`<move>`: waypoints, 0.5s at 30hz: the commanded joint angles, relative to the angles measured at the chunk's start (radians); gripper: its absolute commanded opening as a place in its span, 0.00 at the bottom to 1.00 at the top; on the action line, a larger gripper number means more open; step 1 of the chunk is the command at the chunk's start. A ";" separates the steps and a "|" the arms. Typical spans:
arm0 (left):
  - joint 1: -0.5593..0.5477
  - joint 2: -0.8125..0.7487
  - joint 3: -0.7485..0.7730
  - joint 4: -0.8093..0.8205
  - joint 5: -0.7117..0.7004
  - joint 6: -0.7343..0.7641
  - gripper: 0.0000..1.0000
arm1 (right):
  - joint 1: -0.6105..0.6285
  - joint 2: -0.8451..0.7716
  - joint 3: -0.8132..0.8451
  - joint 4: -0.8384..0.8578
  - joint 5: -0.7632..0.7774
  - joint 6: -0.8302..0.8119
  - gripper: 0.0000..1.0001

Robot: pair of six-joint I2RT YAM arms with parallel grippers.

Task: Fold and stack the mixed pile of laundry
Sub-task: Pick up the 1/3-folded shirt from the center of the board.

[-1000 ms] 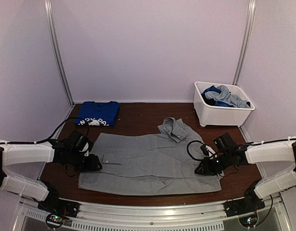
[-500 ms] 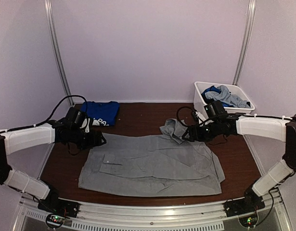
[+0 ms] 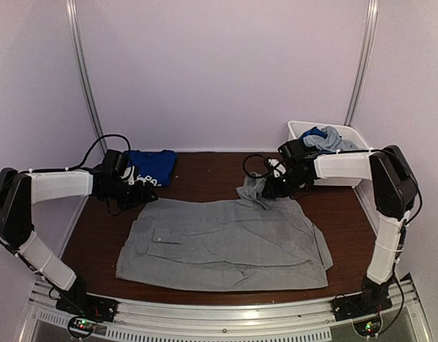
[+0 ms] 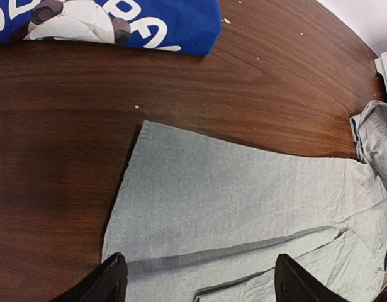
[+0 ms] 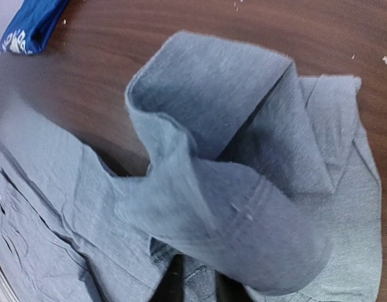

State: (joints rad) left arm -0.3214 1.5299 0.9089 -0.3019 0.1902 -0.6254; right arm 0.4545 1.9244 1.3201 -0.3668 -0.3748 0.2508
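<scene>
On the table [image 3: 204, 165], grey shirt [image 3: 219, 242] lies spread. Right gripper [image 5: 196, 284] closing at its raised fold [image 5: 231, 207]. Left gripper [image 4: 199, 280] spread wide above far-left corner.

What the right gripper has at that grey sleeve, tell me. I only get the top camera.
Observer: On the right wrist view, the right gripper is closing at the sleeve of the grey shirt; the sleeve stands up in a folded loop.
Operator: Now report the left gripper.
Observer: The left gripper is open over the grey shirt's flat edge, holding nothing.
Operator: Describe the blue shirt's print.
Observer: The blue shirt shows a pale cartoon figure beside white letters.
</scene>
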 commanded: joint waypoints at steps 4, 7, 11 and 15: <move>0.029 0.048 0.038 0.053 -0.026 0.052 0.82 | -0.011 -0.056 0.232 -0.110 0.043 -0.037 0.00; 0.031 0.077 0.071 0.022 -0.087 0.091 0.83 | -0.011 -0.101 0.312 -0.160 0.051 -0.047 0.00; 0.051 0.131 0.100 0.030 -0.072 0.116 0.87 | -0.011 -0.152 0.374 -0.203 0.040 -0.050 0.00; 0.053 0.196 0.153 0.023 -0.063 0.141 0.87 | -0.010 -0.177 0.378 -0.244 0.056 -0.060 0.01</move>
State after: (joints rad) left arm -0.2787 1.6741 1.0092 -0.2939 0.1287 -0.5346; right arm 0.4473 1.7855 1.6810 -0.5320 -0.3466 0.2111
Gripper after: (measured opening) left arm 0.872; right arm 0.003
